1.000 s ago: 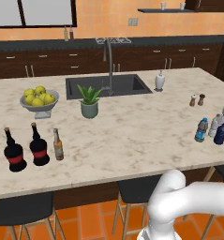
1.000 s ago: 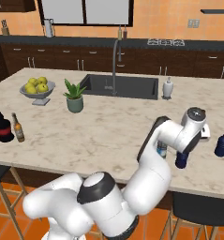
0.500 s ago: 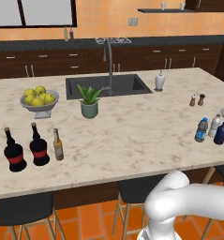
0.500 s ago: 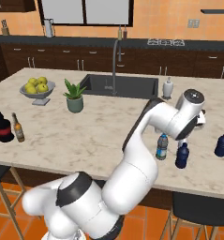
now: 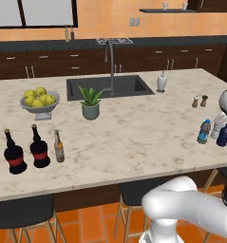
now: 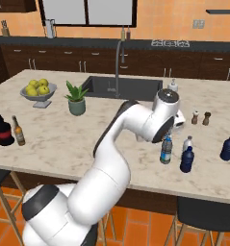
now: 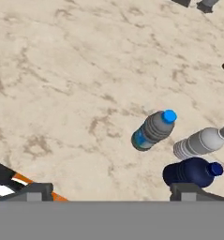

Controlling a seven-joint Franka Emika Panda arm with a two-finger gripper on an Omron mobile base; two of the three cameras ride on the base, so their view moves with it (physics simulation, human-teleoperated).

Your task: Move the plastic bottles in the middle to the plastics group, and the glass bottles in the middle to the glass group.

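The clear bottle with blue label stands by the counter's right end, beside the pale plastic bottle and a dark blue bottle. These three appear again as the clear bottle, pale bottle and blue bottle. Far left, the amber bottle stands next to two black bottles. My gripper hovers open above the counter, left of the cluster, nothing between its fingertips. The hand hangs left of the clear bottle.
A second dark blue bottle stands further right near the counter edge. Salt and pepper shakers sit behind the cluster. A potted plant, a fruit bowl, the sink and a soap dispenser lie mid-counter.
The arm has lifted away from the bottle cluster and swung left and up. The bottles stand where they were.
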